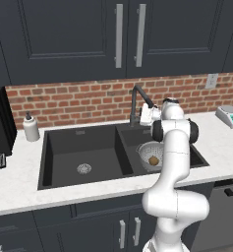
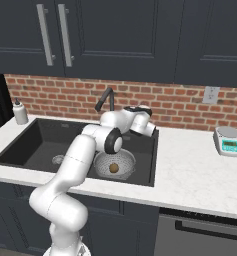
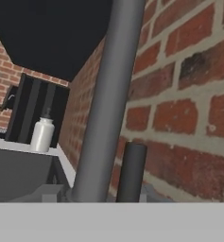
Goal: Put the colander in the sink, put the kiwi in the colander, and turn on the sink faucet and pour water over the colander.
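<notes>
sink [image 1: 88,147]: matte black double basin let into the white marbled desk [image 1: 19,182], a round silver drain in the left basin; in the right base view it runs from the left edge to just under the arm.
colander [image 1: 146,150]: pale perforated bowl sitting upright in the right-hand basin, partly hidden by the white arm in the left base view; in the right base view its rim shows under the forearm [image 2: 125,160].
kiwi [image 1: 154,160]: small brown oval lying inside the colander, near the bottom of the bowl; seen again from the right [image 2: 113,168].
sink faucet [image 1: 135,101]: dark gooseneck rising from the back edge of the sink in front of the brick wall [image 1: 69,103]; in the hand view its thick grey stem [image 3: 108,99] runs up the middle of the picture, very close, with a short dark post [image 3: 131,172] just beside it at the base.
tool [image 1: 146,114]: at the faucet, level with the lower stem and just to its right in the left base view; cannot tell from the pictures how wide the jaws stand or whether they grip any part of the faucet.
soap bottle [image 1: 31,127]: white, upright on the desk to the left of the sink, against the wall.
scale [image 1: 231,116]: small white kitchen scale on the desk, well right of the sink.
cabinets [image 1: 128,34]: dark doors with silver handles above the wall.
</notes>
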